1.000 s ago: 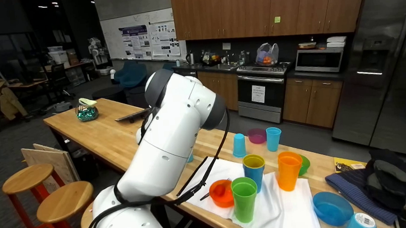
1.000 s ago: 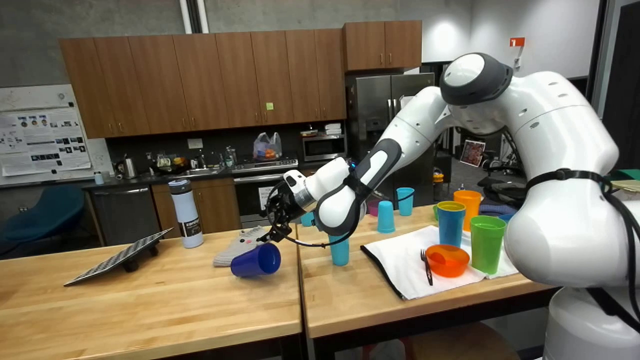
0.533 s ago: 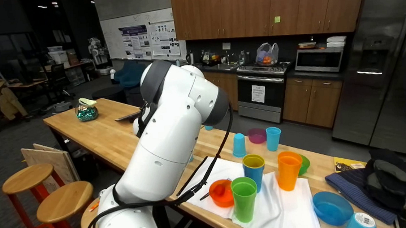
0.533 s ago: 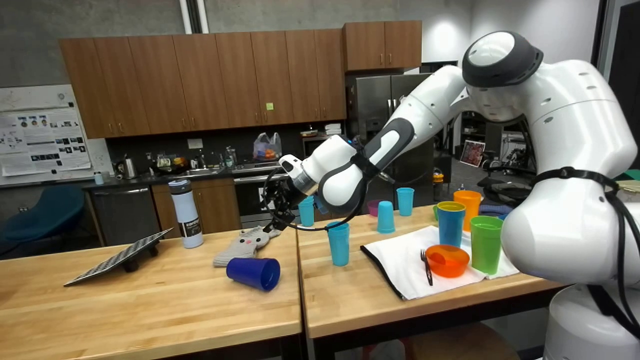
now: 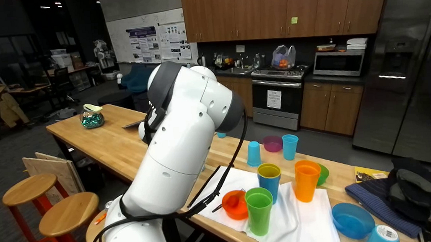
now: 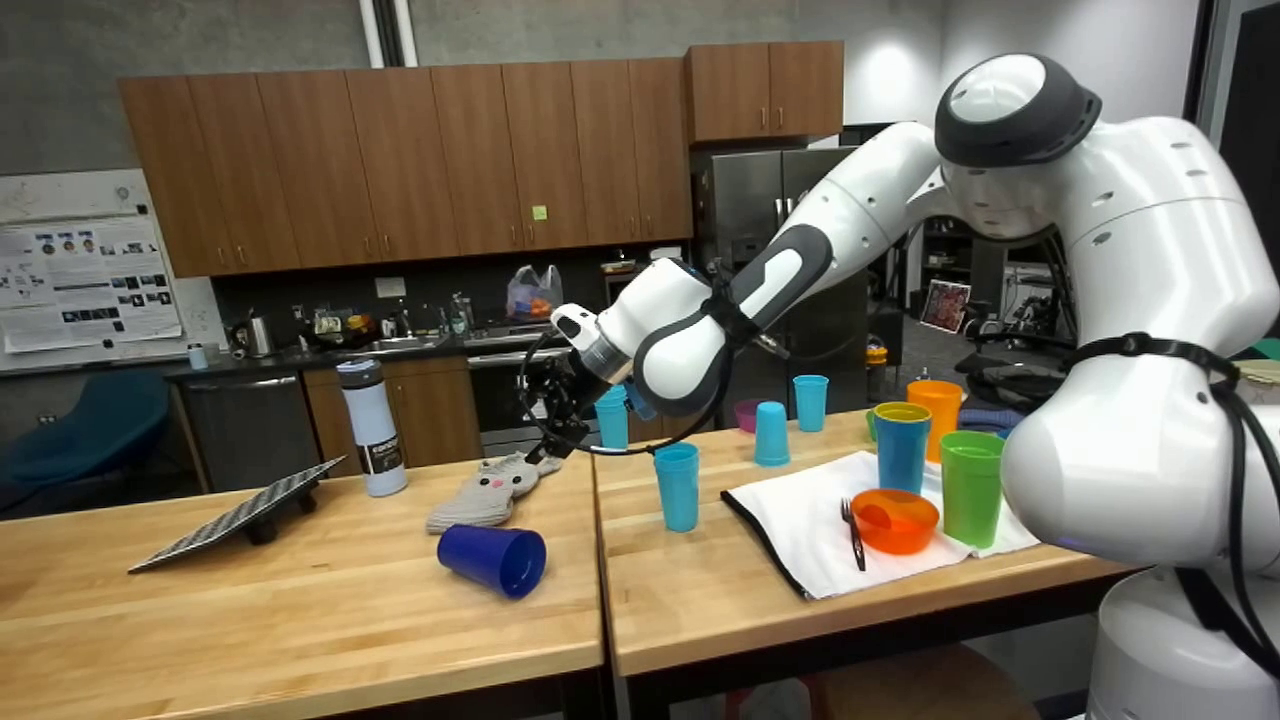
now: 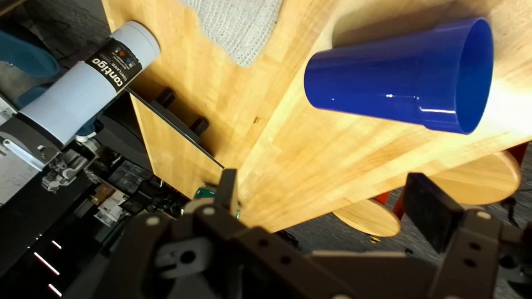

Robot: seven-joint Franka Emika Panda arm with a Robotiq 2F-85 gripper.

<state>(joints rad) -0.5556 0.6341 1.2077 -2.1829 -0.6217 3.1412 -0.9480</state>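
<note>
Your gripper stands wide near one dark blue, tapered plastic cup

You have two pale, strip-grained wooden tables set end to end. The gripper's two flat black pads are far apart, and the cup lies on its side on the table, clear of them, near the edge where the pair meet; its wall is smooth and glossy, its round mouth turned toward that joint.

Between the cup and the kitchen-side edge you have one grey, ribbed-knit piece with a small face. Near that same edge stands one pale blue cylindrical bottle with a black label; beside it, one dark, flat, rectangular panel is propped at a tilt.

On the other table, one creased white cloth carries one glossy green cup, one orange cup and one blue cup with a yellow lip. With them on the cloth you see one shallow red-orange bowl and one slim dark fork. Three more round bowls sit on this table: one plum bowl, one green bowl, one blue bowl. In an exterior view, light-blue tapered cups occupy four spots here.
</note>
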